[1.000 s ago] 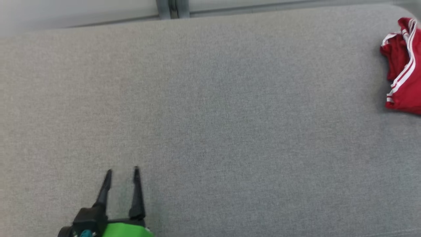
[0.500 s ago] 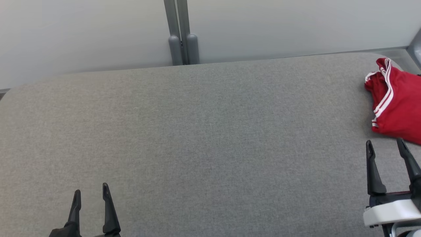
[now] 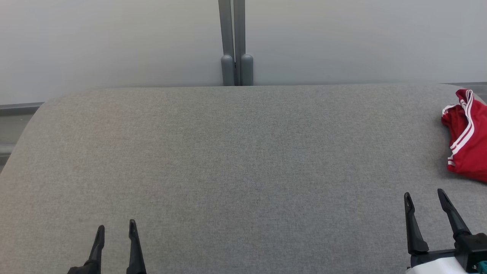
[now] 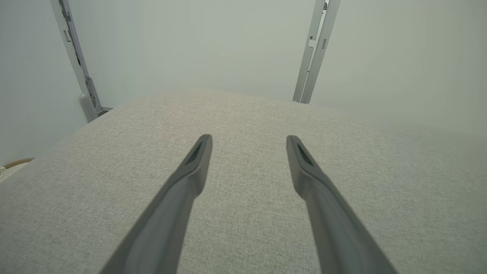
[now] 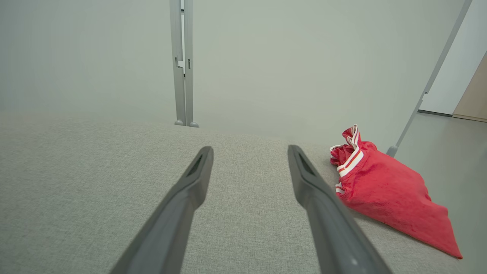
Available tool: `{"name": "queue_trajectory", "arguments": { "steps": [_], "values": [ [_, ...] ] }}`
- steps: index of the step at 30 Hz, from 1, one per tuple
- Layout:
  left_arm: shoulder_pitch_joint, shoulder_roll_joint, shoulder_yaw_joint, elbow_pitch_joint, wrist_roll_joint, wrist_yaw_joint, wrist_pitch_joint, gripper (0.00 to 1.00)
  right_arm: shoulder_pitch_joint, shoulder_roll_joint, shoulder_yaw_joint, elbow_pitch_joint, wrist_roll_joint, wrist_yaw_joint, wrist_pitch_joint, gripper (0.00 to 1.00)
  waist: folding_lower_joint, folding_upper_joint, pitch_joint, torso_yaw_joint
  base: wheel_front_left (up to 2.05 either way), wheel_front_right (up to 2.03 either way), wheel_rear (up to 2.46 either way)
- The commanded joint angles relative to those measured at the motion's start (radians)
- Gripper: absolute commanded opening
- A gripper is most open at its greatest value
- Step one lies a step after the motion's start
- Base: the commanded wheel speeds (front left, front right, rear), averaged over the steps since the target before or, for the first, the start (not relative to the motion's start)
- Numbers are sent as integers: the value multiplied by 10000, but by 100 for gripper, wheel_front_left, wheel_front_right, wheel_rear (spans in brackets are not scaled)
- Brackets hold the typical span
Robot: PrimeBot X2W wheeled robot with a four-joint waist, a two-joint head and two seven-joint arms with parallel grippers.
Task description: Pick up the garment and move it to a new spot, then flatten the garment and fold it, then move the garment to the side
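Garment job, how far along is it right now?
The job looks done: the red garment lies folded at the right end of the grey padded surface. Nothing is in hand: the left tool and right tool are open and empty, the right one nearer the garment but apart from it. Remaining: nothing more with the garment.

Grey fabric tabletop (image 3: 243, 160) spreads wide under soft, even light. Pale wall panels (image 3: 114, 38) sit right behind it, a grey double post (image 3: 233, 38) at twelve o'clock, grey floor (image 5: 449, 152) at three o'clock.
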Motion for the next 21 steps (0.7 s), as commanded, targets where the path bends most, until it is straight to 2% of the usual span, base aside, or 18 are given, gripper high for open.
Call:
{"name": "queue_trajectory", "arguments": {
  "steps": [1,4,11,12,17,21],
  "values": [
    [-74,38,-49,29,-32,-180,-26,100,83,42,-51,34,-64,-15,-24,100,1,0,4,-54,0,0,0],
    [-63,40,-40,67,-61,-305,-26,100,117,96,-221,69,-14,-15,-24,100,1,0,5,-174,0,0,0],
    [-27,38,-14,94,-125,-180,-26,100,180,155,-331,150,-8,-15,-24,100,1,0,22,-454,0,0,0],
    [-2,0,-46,88,-87,-226,1,0,83,163,-322,151,2,0,0,0,1,0,20,-434,0,0,0],
    [53,-51,-71,510,-144,-233,76,0,98,285,-291,607,73,2,36,0,1,0,24,-451,0,0,0],
    [-117,-43,6,566,-911,-311,274,0,-114,279,-292,770,976,1,270,0,1,0,32,-455,0,0,0]
  ]
}}
